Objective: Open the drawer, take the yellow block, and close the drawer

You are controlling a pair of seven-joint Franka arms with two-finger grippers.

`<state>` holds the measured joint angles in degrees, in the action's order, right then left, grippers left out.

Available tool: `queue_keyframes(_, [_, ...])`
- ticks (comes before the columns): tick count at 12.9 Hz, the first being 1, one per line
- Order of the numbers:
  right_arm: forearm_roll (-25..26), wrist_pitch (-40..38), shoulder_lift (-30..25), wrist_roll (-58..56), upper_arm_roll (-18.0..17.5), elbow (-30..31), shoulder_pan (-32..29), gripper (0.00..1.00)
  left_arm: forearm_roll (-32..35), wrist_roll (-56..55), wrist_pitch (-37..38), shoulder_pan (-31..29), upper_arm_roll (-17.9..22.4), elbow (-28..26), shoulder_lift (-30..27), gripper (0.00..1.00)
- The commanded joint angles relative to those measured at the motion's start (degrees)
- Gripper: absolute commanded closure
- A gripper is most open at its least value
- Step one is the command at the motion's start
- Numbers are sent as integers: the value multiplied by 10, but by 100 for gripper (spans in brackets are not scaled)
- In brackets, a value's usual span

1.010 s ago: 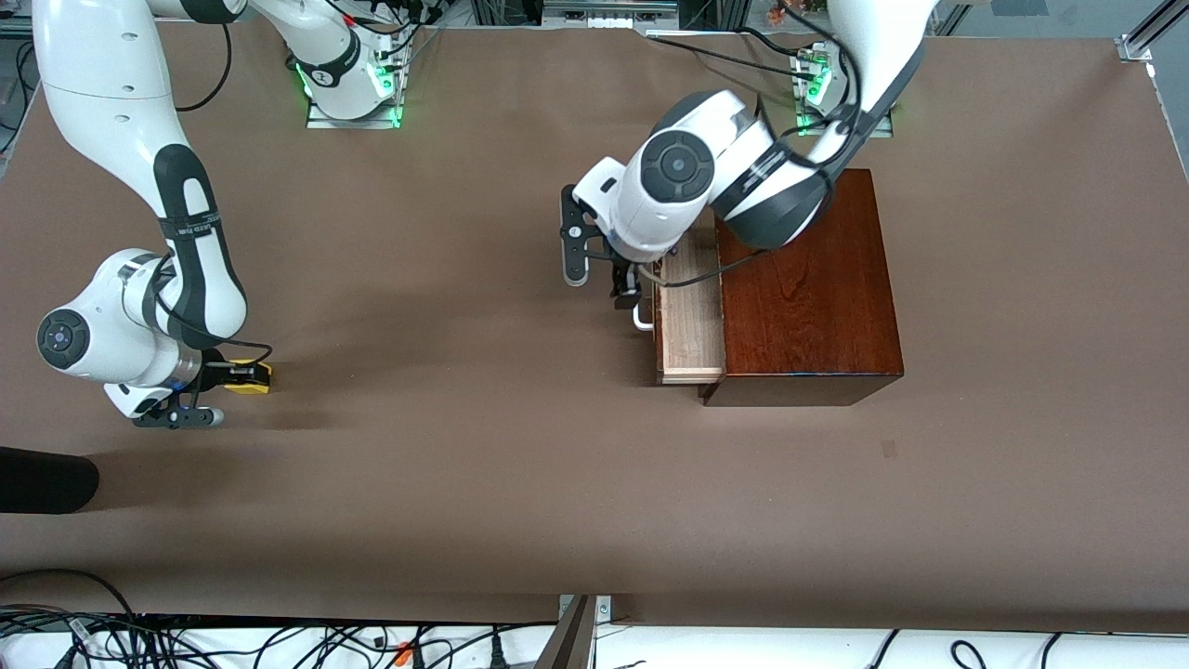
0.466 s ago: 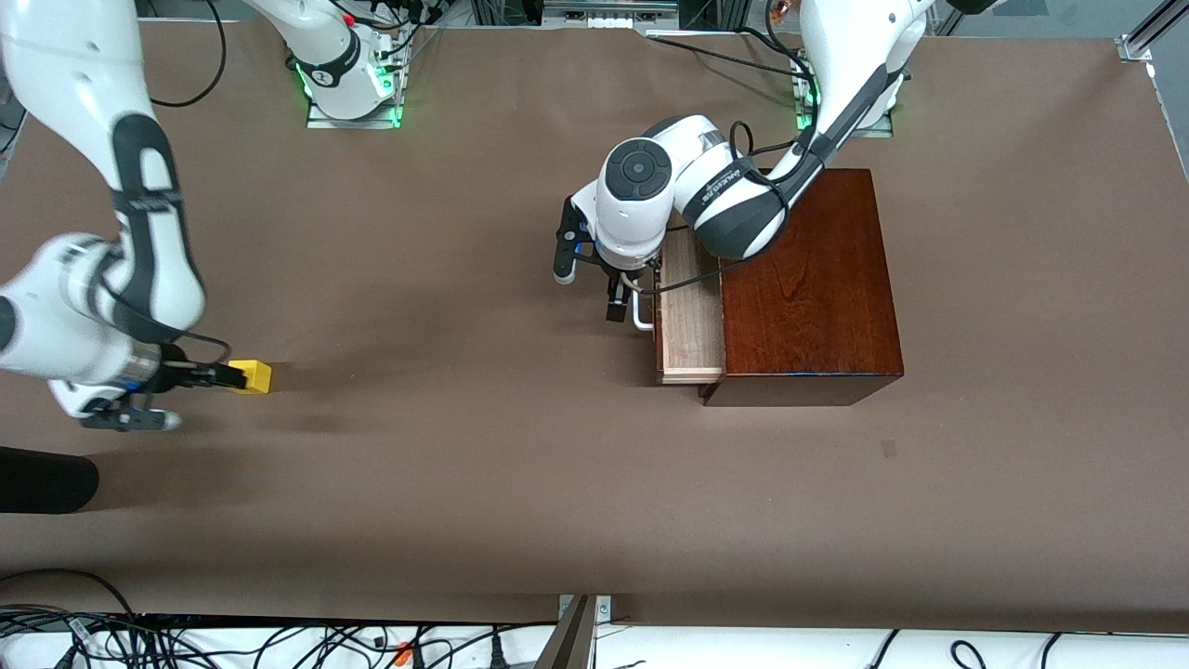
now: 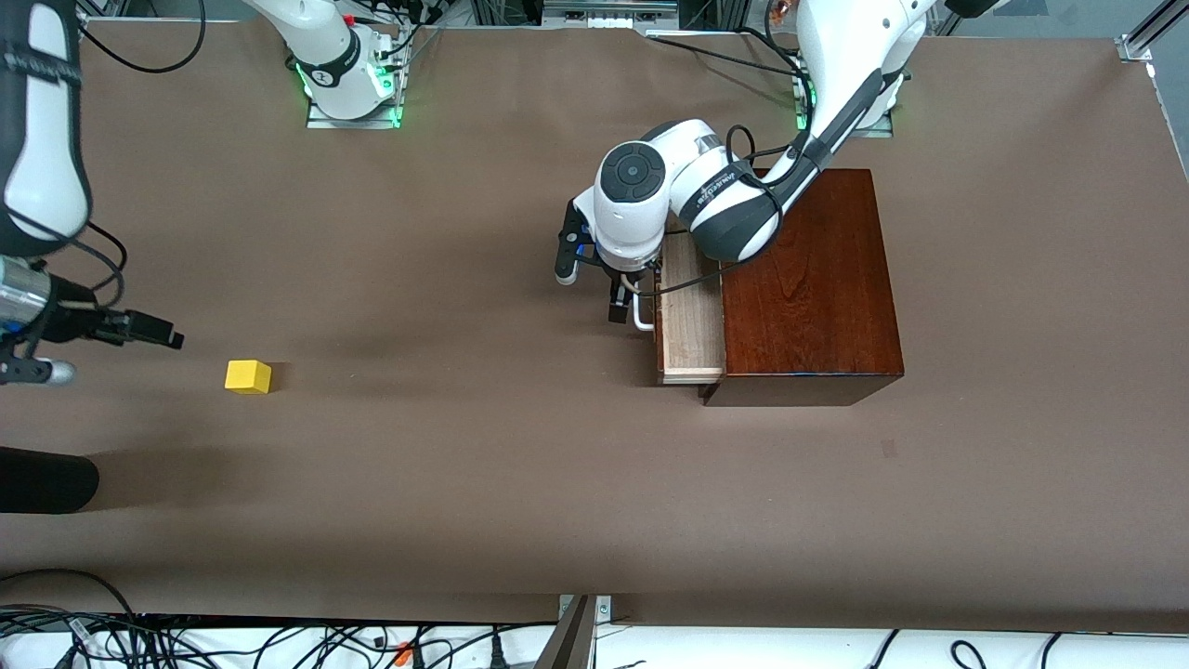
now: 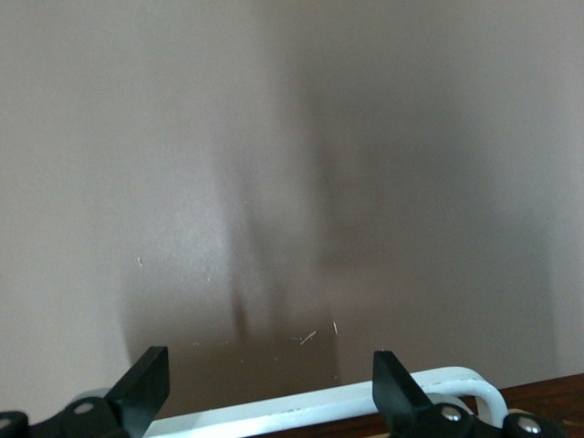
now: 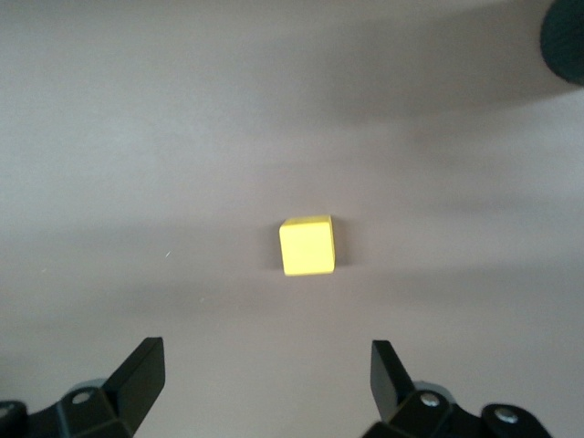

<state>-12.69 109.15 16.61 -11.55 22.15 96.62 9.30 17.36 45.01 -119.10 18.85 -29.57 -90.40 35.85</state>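
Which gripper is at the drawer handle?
The left gripper, open, its fingers beside the drawer's white handle. The right gripper, also open, hangs empty above the table near the yellow block.

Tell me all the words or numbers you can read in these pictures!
Black band on the left arm: some white letters, too small and blurred to read.
Yellow block: plain, no writing.
Drawer and wooden box: no writing.
Nothing else carries text that can be read.

Even bright light, soft shadows, sharp focus.
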Motion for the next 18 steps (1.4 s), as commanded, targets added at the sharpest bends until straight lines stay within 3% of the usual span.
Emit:
queue_keyframes(1, [66,-51,-70,83,-9,9,26,0,29,6,41,-7,4,-4,-8,0])
queue_keyframes(4, [70,-108,-125,104,-14,2,34,0,21,3,9,1,4,5,-2,0])
queue_keyframes(7, [80,-151,-144,127,-43,-7,44,0,8,-3,4,1,0,15,0,0])
queue_keyframes(9, [82,-155,-150,137,-47,-13,44,0,-11,-3,4,2,0,29,0,0])
queue_keyframes(11, [129,-159,-175,151,-73,-7,47,0,-19,-5,-3,5,0,30,4,0])
queue_keyframes(18, [132,-156,-176,187,-79,2,47,0,-15,2,-10,5,7,21,21,0])
